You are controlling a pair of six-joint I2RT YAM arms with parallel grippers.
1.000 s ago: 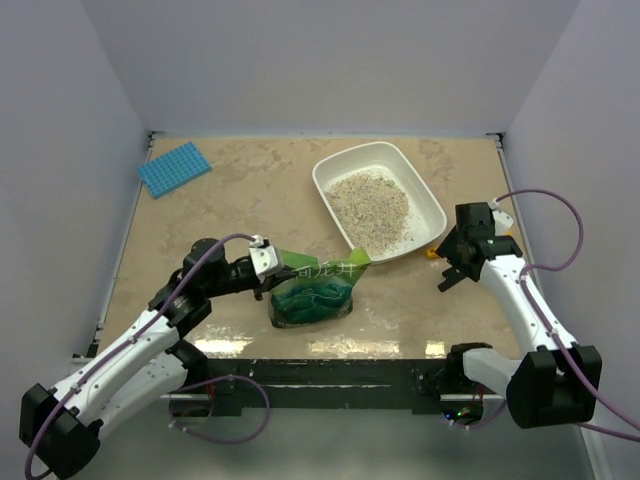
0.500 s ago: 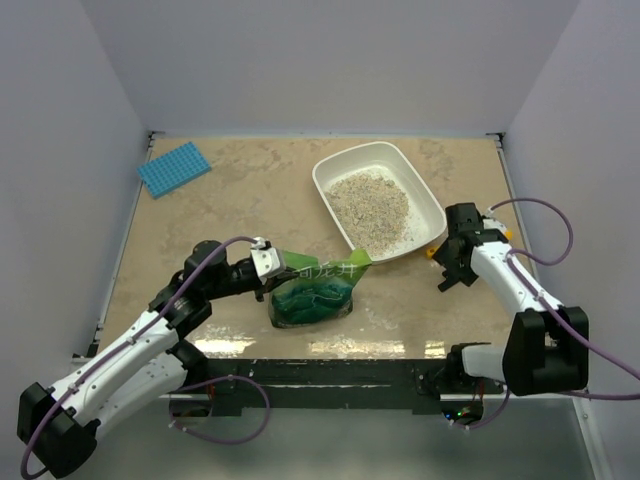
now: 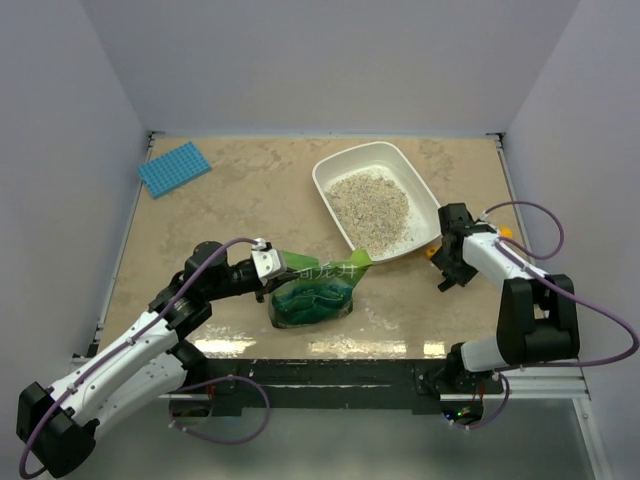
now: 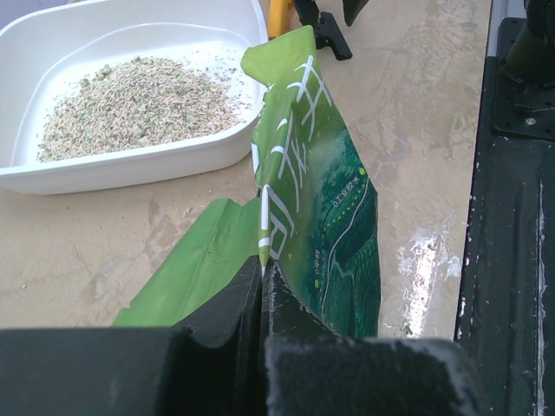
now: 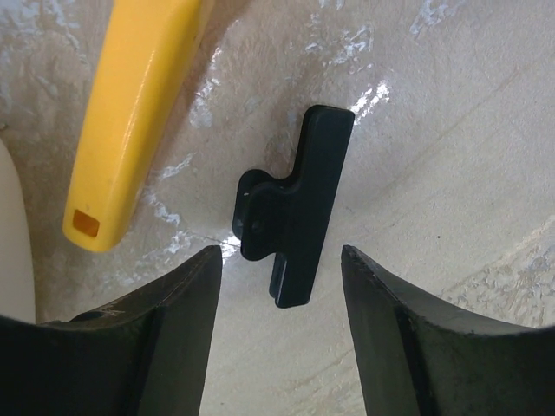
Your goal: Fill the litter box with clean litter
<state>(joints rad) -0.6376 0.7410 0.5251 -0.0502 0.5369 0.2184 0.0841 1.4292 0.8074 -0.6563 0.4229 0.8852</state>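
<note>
The white litter box [image 3: 428, 198] stands at the back right of the table with a heap of pale clean litter [image 3: 370, 208] in it. It also shows in the left wrist view [image 4: 130, 165], with the litter [image 4: 139, 104] inside. My left gripper [image 3: 270, 268] is shut on the top edge of a green pouch bag [image 3: 312, 292], which stands just in front of the box; the bag [image 4: 316, 208] stands in the middle of the left wrist view. My right gripper [image 3: 447, 272] is open and empty, just right of the box, above a black binder clip [image 5: 295, 204] lying on the table.
A yellow-orange scoop handle [image 5: 130, 113] lies beside the clip, next to the box's corner. A blue gridded mat [image 3: 173, 168] lies at the back left. The black table edge [image 4: 512, 217] runs close in front of the bag.
My right arm has folded inward, bringing the gripper down toward the clip. The left gripper and bag have not moved.
</note>
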